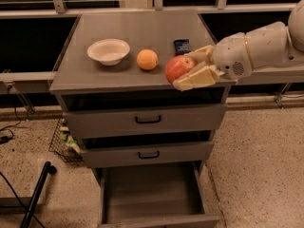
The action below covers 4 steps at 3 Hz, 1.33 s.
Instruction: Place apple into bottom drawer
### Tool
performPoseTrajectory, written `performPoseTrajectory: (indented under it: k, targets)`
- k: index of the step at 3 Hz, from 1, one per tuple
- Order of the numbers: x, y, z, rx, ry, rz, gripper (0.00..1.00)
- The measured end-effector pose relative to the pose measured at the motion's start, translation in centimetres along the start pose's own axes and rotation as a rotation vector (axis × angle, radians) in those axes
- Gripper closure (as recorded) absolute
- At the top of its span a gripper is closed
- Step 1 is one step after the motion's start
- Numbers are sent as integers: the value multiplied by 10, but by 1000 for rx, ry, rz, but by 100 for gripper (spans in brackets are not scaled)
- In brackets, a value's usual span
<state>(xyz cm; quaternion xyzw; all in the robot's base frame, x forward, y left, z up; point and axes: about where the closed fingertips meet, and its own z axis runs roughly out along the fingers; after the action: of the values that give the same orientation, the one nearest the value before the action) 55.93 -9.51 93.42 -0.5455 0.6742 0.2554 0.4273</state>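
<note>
**Apple pinched at the cabinet's front edge**

The gripper [184, 71] is hovering at the front right edge of the surface [142, 27], its 2 fingers [197, 77] pinching the apple [177, 67]. The bottom drawer [152, 194] is standing pulled out below. An orange [147, 59], a white bowl [109, 51] and a dark packet [181, 46] are sitting on the surface.

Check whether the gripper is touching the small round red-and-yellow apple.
Touching. The camera view shows the gripper, cream fingers clamped above and below the apple, over the front edge of the grey cabinet top.
</note>
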Motion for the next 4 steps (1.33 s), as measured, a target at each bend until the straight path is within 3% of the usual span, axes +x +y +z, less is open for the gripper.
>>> performPoseTrajectory:
  k: [2, 3, 4]
  targets:
    - [68, 8, 24, -27, 60, -69, 100]
    - [103, 15, 47, -59, 75, -116, 100]
    - [154, 29, 82, -112, 102, -115, 100]
